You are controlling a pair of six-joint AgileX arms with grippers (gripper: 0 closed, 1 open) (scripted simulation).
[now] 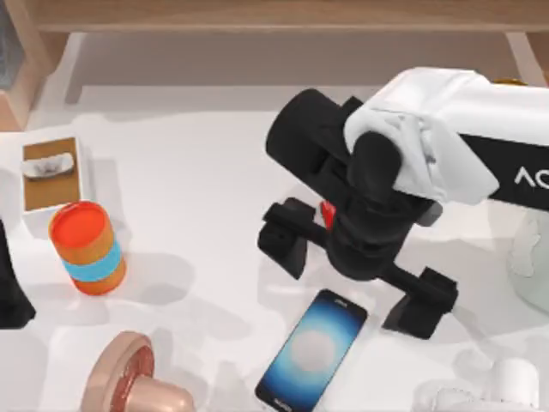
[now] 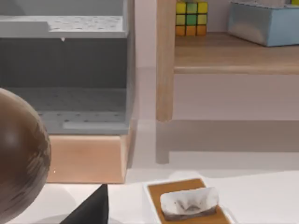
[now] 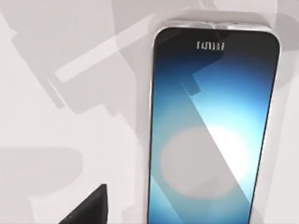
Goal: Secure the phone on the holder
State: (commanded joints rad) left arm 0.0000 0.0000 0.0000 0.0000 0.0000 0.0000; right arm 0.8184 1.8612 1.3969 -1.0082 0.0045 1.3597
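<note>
Right hand [image 1: 356, 279] spread above flat phone [image 1: 311, 352], table's near edge.

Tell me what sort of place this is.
Probably a rendered tabletop test scene: a white table strewn with unrelated household items, such as the phone and a tissue box, with wooden shelving holding a colour cube behind.

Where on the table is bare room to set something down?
Bare tabletop lies between the tissue box, striped can and right tool. The near edge is crowded: pink holder, phone.
</note>
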